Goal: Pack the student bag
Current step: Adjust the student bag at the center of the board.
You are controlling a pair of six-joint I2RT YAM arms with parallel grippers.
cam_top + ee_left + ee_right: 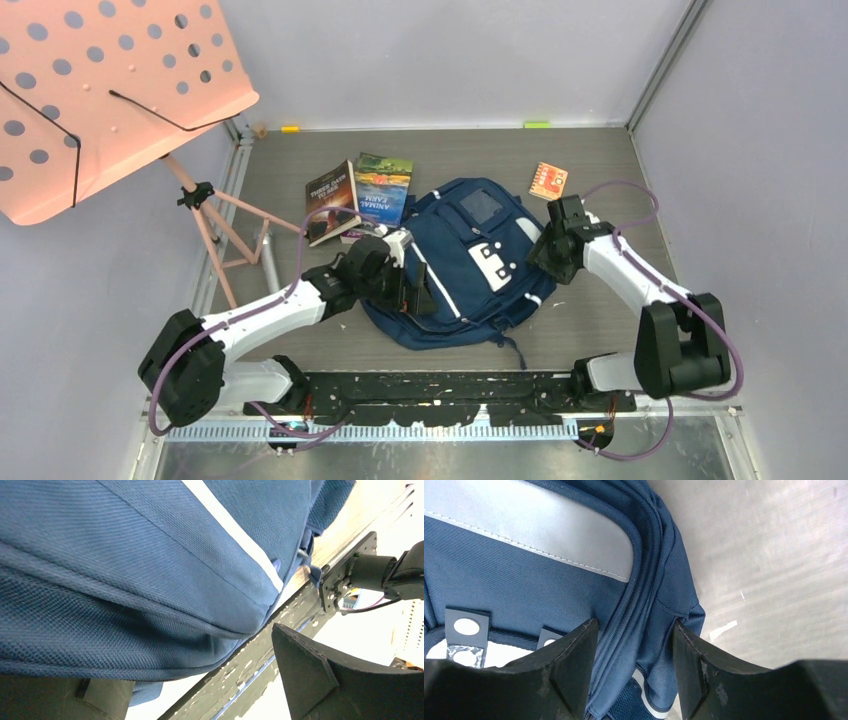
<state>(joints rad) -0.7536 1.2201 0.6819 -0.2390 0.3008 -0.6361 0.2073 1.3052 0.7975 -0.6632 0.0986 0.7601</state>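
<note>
The student bag (470,260), navy with white stripe trim and white buckle patches, lies flat in the middle of the table. My left gripper (410,285) is at its left flank, open wide. In the left wrist view the bag's fabric (150,555) bulges over the gap between the fingers of the left gripper (200,690) and rests by the left one only. My right gripper (548,250) is at the bag's upper right edge. In the right wrist view the right gripper (634,630) straddles the zip ridge of the bag (524,580), jaws partly closed and touching fabric on both sides without visibly squeezing it.
Two books (333,195) (383,188) lie side by side just left of the bag's top. A small orange booklet (548,181) sits at the back right. A pink perforated music stand (100,90) overhangs the left side on its tripod legs (235,240). A black mounting rail (440,385) runs along the near edge.
</note>
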